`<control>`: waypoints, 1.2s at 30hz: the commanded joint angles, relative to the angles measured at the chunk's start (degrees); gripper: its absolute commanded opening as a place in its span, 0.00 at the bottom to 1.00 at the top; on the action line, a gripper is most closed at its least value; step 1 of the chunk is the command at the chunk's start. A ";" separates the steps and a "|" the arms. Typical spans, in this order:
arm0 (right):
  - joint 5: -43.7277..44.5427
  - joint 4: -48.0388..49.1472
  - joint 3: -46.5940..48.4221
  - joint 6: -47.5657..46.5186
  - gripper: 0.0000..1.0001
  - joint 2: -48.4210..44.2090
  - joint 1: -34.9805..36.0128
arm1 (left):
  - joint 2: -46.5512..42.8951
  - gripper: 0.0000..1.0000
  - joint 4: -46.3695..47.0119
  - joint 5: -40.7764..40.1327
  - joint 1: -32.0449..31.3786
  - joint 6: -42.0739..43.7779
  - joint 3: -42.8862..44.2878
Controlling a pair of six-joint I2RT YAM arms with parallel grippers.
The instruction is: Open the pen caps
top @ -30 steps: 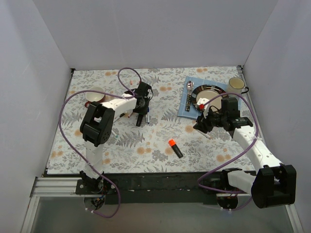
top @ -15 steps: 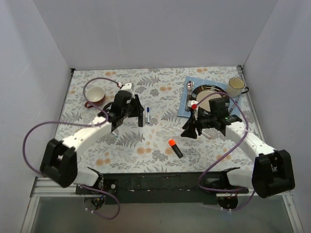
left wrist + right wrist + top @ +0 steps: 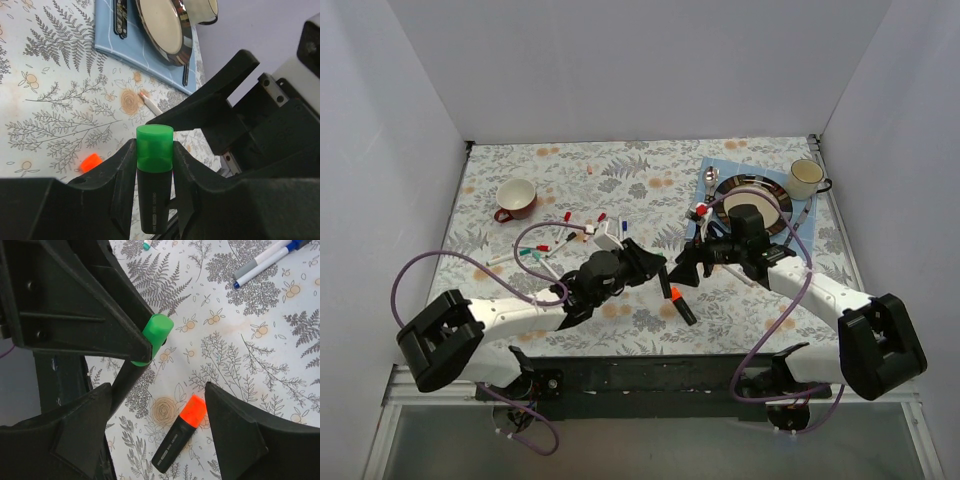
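My left gripper point(image 3: 658, 270) is shut on a thick black-barrelled pen point(image 3: 151, 205) with a green cap point(image 3: 155, 149), held above the table; the cap sticks out past the fingertips. The same cap shows in the right wrist view point(image 3: 156, 337). My right gripper point(image 3: 686, 267) is open and empty, facing the green cap a short way off. Below its jaws point(image 3: 157, 435) a black pen with an orange cap point(image 3: 192, 411) lies on the table point(image 3: 680, 305). Several slim white pens point(image 3: 548, 246) with red, teal and blue caps lie at mid left.
A red cup point(image 3: 516, 198) stands at the back left. A blue mat point(image 3: 701, 222) with a metal plate point(image 3: 752, 190) and a spoon point(image 3: 709, 180) lies at the back right, with a cream mug point(image 3: 806, 178) behind it. Two more pens point(image 3: 265, 256) lie nearby.
My left gripper has swung forward and right to the table's middle with the green-capped pen. My right gripper has moved left towards it. The white pens at mid left are now uncovered.
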 commanded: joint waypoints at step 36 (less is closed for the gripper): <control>-22.09 -5.95 1.78 -11.95 0.01 4.24 -0.17 | -16.70 0.98 24.08 -5.16 -7.70 8.27 -14.97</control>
